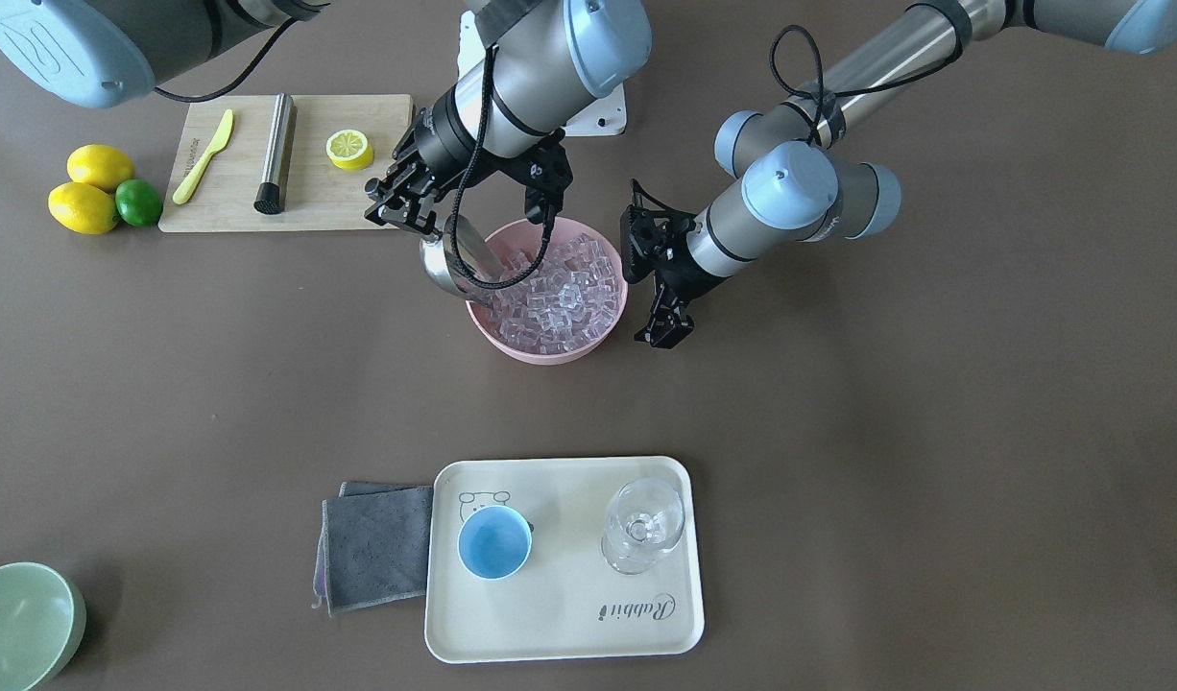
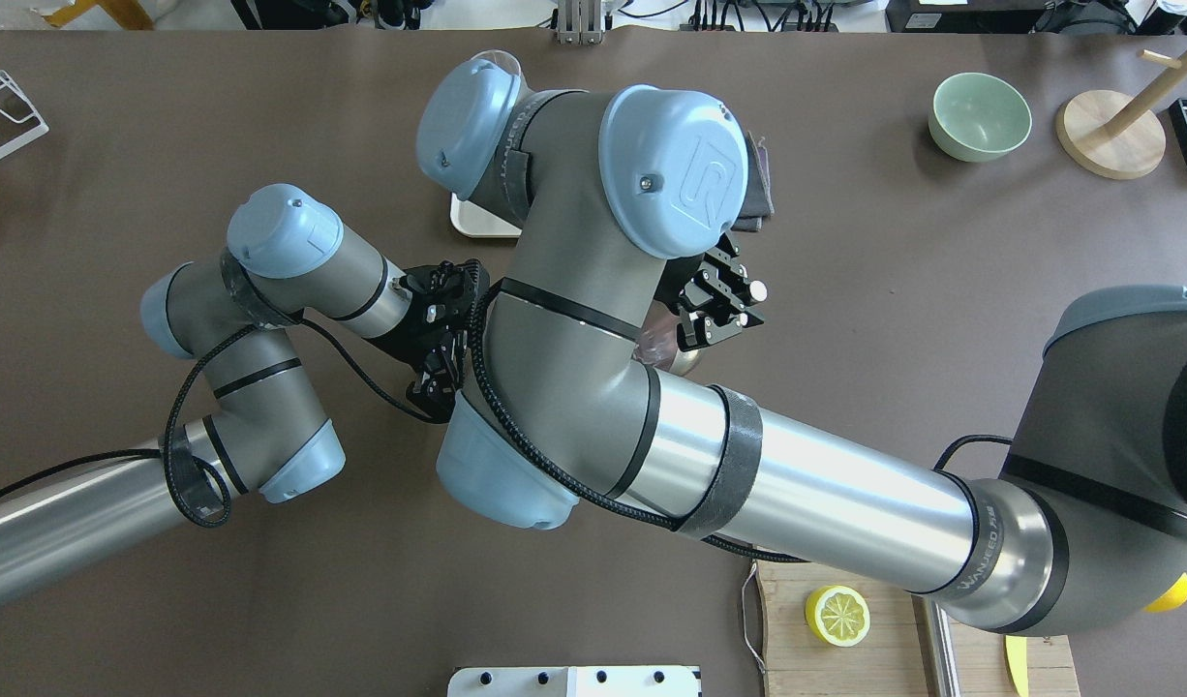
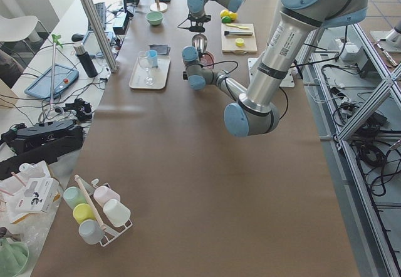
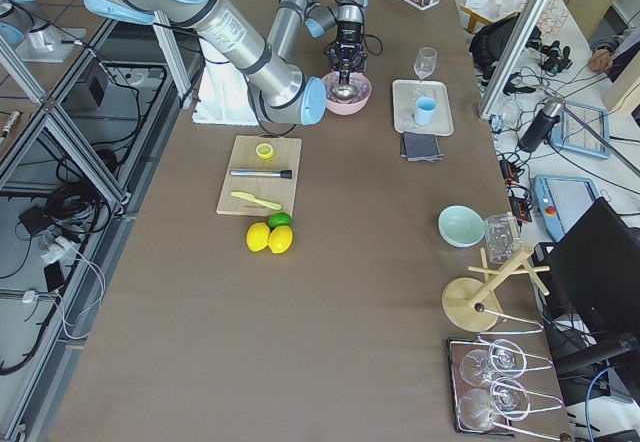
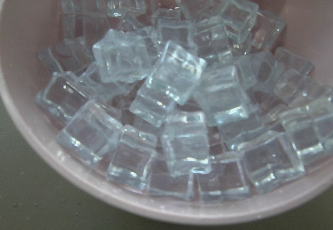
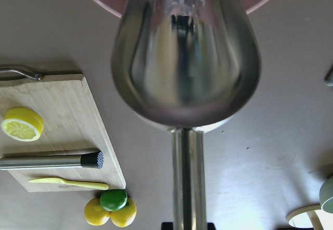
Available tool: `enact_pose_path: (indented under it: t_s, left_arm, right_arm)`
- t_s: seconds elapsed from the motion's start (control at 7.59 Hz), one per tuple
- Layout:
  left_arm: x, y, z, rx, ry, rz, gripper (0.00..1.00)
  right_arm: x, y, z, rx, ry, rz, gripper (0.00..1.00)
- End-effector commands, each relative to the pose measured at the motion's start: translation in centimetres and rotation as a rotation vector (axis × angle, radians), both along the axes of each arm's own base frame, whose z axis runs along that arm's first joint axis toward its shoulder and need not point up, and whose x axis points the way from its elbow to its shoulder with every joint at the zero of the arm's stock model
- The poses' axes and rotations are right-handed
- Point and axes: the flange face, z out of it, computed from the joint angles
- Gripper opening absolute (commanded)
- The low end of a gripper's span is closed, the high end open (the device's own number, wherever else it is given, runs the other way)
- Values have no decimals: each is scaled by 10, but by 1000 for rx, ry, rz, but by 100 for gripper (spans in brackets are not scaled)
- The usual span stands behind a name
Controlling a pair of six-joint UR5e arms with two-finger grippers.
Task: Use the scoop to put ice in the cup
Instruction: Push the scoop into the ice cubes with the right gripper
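My right gripper (image 1: 403,203) is shut on the handle of the steel scoop (image 1: 451,257). The scoop's trough (image 6: 184,58) looks empty and is tipped at the rim of a pink bowl (image 1: 512,344). The bowl is full of clear ice cubes (image 1: 560,288), seen close up in the left wrist view (image 5: 177,84). My left gripper (image 1: 663,332) is open and empty. It hangs just beside the bowl on the side opposite the scoop. The light-blue cup (image 1: 493,542) stands empty on a cream tray (image 1: 564,624) at the table's far side from the robot.
A clear stemmed glass (image 1: 643,526) shares the tray, and a grey cloth (image 1: 377,547) lies beside it. A cutting board (image 1: 320,197) carries a lemon half (image 1: 348,149), a steel rod (image 1: 276,154) and a yellow knife (image 1: 203,156). Lemons (image 1: 84,206), a lime (image 1: 138,202) and a green bowl (image 1: 22,624) stand apart.
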Motion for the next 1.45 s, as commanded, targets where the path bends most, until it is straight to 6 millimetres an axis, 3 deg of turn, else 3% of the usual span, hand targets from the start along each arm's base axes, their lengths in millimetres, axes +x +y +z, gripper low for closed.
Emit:
enact_pose_path:
  t_s: [0.0,0.66,1.32]
  left_arm:
    - [2,0,-3,1,2,2,99]
    - [2,-1,-3,0,1,0,99]
    - [2,-1,-3,0,1,0,99]
  right_arm:
    - [-18,14,-7,24,8,-24,0]
    - [-35,8,-5,67,-51,-9,0]
    - [-21,18,8,130,-204,66,0]
